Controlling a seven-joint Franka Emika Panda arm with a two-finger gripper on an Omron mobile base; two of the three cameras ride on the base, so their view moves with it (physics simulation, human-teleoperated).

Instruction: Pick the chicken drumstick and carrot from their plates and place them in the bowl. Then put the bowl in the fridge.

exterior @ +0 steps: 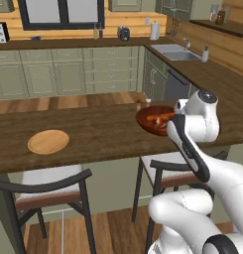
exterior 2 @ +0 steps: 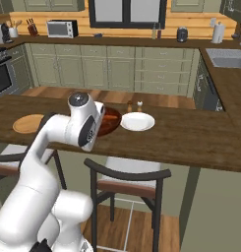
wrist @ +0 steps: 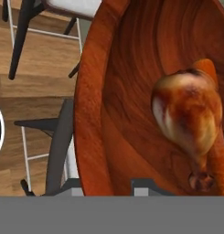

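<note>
Arm folded low over the counter's near edge, hand at the bowl's rim.

From the left base view my forearm bends down and forward, the wrist sitting just in front of the bowl (exterior: 151, 120) and covering its near right side; in the right base view the wrist blocks most of the bowl (exterior 2: 111, 121), leaving a red sliver beside the white plate (exterior 2: 137, 121). The wooden plate (exterior: 48, 141) lies well apart to the left on the counter (exterior: 103, 134). In the hand view the gripper (wrist: 106, 186) straddles the bowl's wall (wrist: 93, 114), one tip on each side, closed onto it as far as I can see. The chicken drumstick (wrist: 189, 114) lies inside, bone toward me, with the carrot (wrist: 206, 67) peeking out behind it, mostly hidden. A chair (exterior: 48, 191) stands below the counter.
</note>
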